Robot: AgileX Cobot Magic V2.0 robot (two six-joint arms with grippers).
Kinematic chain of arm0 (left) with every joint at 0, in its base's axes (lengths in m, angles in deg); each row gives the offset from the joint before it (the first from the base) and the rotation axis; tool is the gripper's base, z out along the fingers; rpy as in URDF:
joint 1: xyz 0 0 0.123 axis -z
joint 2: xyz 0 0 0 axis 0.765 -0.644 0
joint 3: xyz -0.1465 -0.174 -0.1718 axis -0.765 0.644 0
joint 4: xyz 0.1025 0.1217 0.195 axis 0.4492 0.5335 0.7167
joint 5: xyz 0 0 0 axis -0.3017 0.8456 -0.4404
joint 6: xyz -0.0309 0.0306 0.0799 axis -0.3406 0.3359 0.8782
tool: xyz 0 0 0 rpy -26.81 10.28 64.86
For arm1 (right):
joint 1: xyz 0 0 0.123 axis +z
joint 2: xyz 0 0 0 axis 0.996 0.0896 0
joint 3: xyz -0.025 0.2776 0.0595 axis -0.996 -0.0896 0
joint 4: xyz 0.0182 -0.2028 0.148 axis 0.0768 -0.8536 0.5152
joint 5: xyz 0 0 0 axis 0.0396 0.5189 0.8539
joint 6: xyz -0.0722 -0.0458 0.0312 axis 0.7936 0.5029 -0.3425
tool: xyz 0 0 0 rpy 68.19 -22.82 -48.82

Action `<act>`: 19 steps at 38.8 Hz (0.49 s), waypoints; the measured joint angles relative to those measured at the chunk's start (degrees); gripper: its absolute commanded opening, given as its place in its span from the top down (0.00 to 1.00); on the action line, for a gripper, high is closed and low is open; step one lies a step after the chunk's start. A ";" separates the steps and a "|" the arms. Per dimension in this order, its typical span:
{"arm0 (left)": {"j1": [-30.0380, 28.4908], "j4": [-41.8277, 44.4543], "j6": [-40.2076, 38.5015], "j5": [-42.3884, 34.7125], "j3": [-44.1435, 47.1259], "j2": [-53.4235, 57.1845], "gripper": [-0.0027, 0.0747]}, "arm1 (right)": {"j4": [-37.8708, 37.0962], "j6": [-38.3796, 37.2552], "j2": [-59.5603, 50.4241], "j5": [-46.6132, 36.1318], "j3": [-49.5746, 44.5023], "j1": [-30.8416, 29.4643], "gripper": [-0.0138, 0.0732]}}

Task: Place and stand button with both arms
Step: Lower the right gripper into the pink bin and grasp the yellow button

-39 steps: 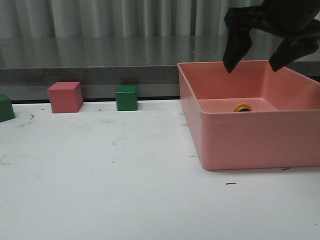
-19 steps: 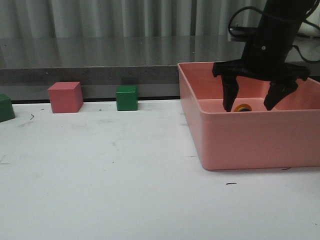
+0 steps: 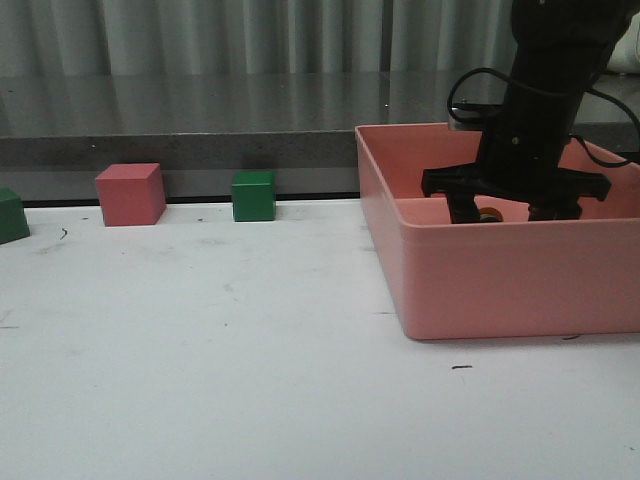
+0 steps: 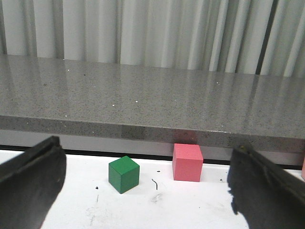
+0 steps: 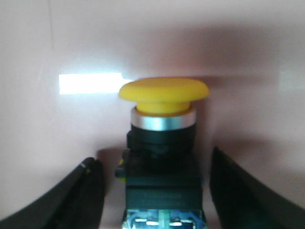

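The right gripper (image 3: 515, 212) is down inside the pink bin (image 3: 500, 275), on the right side of the white bench (image 3: 220, 360), and its fingers (image 5: 81, 200) stand apart, one on either side of the button (image 5: 163, 143). From the wrist camera the button sits square between them: yellow cap, silver collar, black body below, with a gap showing on each side, so nothing is clamped. In the front view only a sliver of the button's cap peeks out beside the near finger, low in the bin, and the bin's front wall hides the rest. Whether the button is upright or lying on its side is hard to call from here.

Over on the left, the left gripper (image 4: 143, 191) hangs above the bench with its fingers (image 4: 28, 186) spread wide and nothing between them. Past them sit a green cube (image 4: 124, 174) and a pink cube (image 4: 187, 162), a little apart, below the grey counter (image 4: 152, 100). The front camera shows a further green cube (image 3: 12, 215) to the right of the pink one.
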State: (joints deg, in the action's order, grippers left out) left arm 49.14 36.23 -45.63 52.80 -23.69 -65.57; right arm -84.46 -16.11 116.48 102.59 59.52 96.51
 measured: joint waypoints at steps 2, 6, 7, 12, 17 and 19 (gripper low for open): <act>0.00 0.00 0.00 0.00 0.00 0.00 0.11 | 0.00 0.00 0.00 0.00 0.09 0.00 0.50; 0.00 0.00 0.00 0.00 0.00 0.00 0.11 | 0.00 -0.18 0.00 0.03 0.09 0.00 0.50; 0.00 0.00 0.00 0.00 0.00 0.00 0.11 | 0.00 -0.18 0.00 0.13 0.09 0.00 0.50; 0.00 0.00 0.00 0.00 0.00 0.00 0.11 | 0.00 -0.18 -0.87 0.38 0.09 0.00 0.50; 0.00 0.00 0.00 0.00 0.00 0.00 0.11 | 0.00 -0.18 -3.79 0.99 0.09 0.00 0.50; 0.00 0.00 0.00 0.00 0.00 0.00 0.11 | 0.00 -0.18 -5.65 1.24 0.09 0.00 0.50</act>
State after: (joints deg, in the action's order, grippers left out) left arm 49.14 36.23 -45.63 52.80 -23.69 -65.57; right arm -84.46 -16.29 110.83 103.83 59.61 96.51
